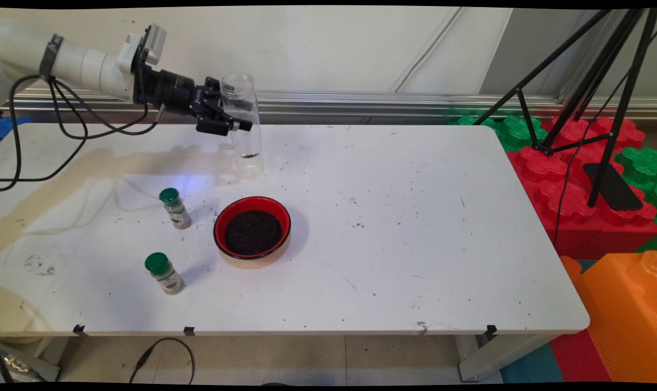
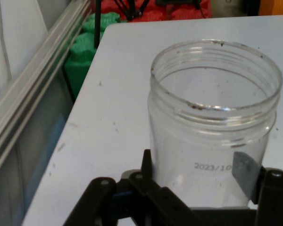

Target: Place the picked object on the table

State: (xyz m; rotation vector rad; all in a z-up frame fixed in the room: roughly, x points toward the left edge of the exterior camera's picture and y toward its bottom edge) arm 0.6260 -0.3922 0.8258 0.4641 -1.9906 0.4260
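Note:
A clear, open, nearly empty plastic jar (image 1: 242,117) is held slightly tilted over the back of the white table (image 1: 393,228), with a few dark crumbs at its bottom. My gripper (image 1: 231,124) reaches in from the left and is shut on its middle. In the hand view the jar (image 2: 212,117) fills the space between my fingers (image 2: 146,165), one on each side of its wall. A red bowl (image 1: 252,227) of dark grains sits in front of the jar, nearer the camera.
Two small spice bottles with green caps stand left of the bowl, one (image 1: 175,208) farther back, one (image 1: 164,272) nearer the front edge. Dark crumbs lie scattered on the table. A black tripod (image 1: 594,108) and red, green and orange foam blocks (image 1: 578,179) stand off the right end.

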